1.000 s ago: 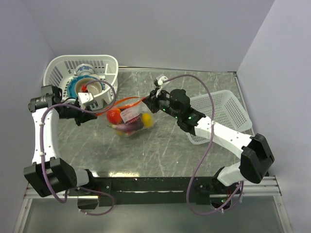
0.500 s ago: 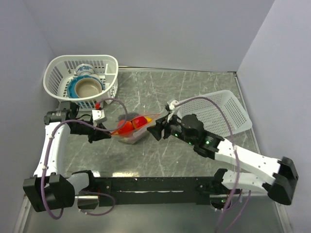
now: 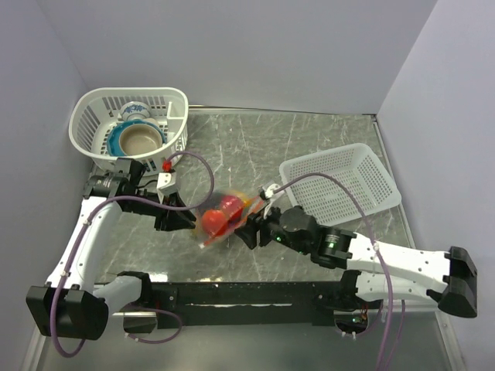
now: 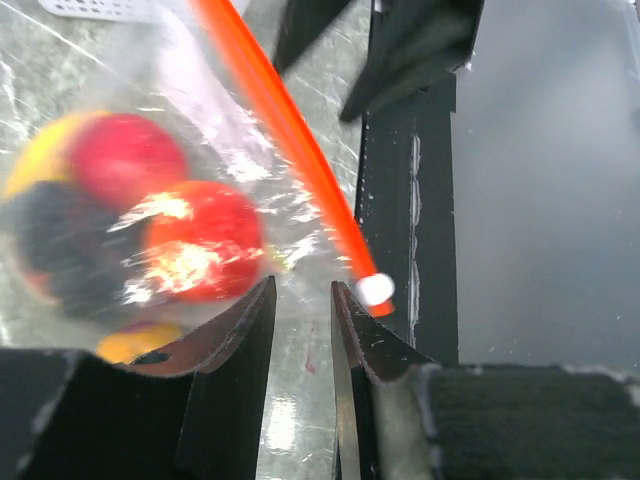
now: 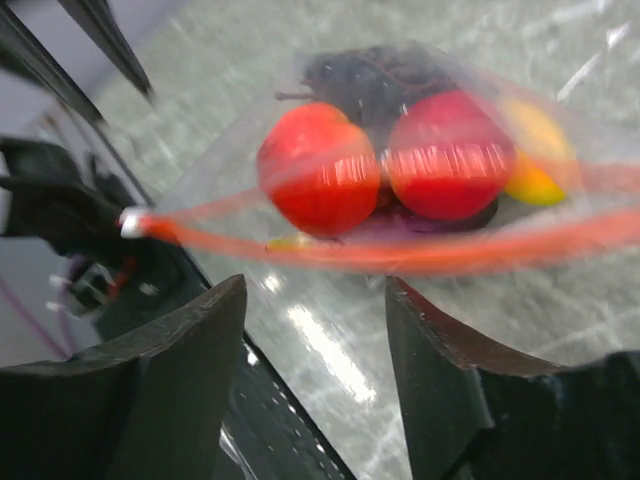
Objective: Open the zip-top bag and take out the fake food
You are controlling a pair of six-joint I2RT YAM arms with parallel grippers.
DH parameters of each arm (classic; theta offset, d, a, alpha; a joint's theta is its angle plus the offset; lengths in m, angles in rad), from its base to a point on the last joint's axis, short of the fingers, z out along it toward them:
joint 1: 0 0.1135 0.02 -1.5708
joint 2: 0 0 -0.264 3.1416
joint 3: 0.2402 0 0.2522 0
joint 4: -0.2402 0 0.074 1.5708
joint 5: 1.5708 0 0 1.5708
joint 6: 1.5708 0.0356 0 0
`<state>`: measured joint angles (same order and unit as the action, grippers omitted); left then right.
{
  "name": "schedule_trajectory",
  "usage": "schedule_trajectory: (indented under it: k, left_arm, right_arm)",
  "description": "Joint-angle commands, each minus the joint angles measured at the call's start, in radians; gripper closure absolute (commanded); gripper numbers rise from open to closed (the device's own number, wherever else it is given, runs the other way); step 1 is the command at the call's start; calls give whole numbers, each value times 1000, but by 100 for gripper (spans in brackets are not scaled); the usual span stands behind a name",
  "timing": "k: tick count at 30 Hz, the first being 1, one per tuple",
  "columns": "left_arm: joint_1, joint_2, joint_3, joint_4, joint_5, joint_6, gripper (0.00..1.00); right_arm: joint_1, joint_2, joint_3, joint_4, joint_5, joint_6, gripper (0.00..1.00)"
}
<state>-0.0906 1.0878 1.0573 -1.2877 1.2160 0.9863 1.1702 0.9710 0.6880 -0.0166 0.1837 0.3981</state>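
No text, label, brand, number or sign could be read in any view. The zip-top bag [image 3: 216, 230] was caught blurred by both wrist cameras, and nothing printed could be made out on its clear plastic or on its orange-red strip [image 4: 288, 150]. The blue pattern on the bowl [image 3: 133, 112] in the white basket [image 3: 178, 97] was too small to be read as lettering.

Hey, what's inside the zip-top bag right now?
Through the clear zip-top bag: a red toy fruit, a second red fruit, a yellow piece and a dark piece behind them. They lie piled together, so anything under them is covered.
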Motion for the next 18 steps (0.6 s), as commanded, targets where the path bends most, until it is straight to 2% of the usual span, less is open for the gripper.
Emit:
schedule_trajectory:
  k: [1, 5, 8, 11, 12, 13, 15, 18]
  left_arm:
    - [-5, 20, 69, -12, 24, -2, 67]
    - [-5, 9, 50, 20, -1, -27, 69]
    - [-5, -19, 3, 128, -53, -81, 69]
    - [-5, -49, -95, 391, -133, -260, 68]
    - [-9, -46, -121, 465, -154, -364, 68]
    - [-15, -40, -144, 602, -176, -405, 68]
    - [-55, 16, -177, 700, -265, -504, 69]
    - [-110, 148, -151, 742, -335, -529, 72]
  right_arm:
    - [52, 53, 96, 12, 143, -53, 37]
    - [62, 100, 169, -22, 154, -85, 41]
    - [68, 115, 162, -65, 158, -67, 43]
    - [83, 92, 104, -86, 158, -10, 44]
    - [91, 65, 82, -89, 174, 20, 44]
    - [110, 48, 62, -92, 183, 39, 44]
    - [129, -7, 6, -109, 201, 91, 44]
    - [164, -69, -51, -152, 232, 161, 45]
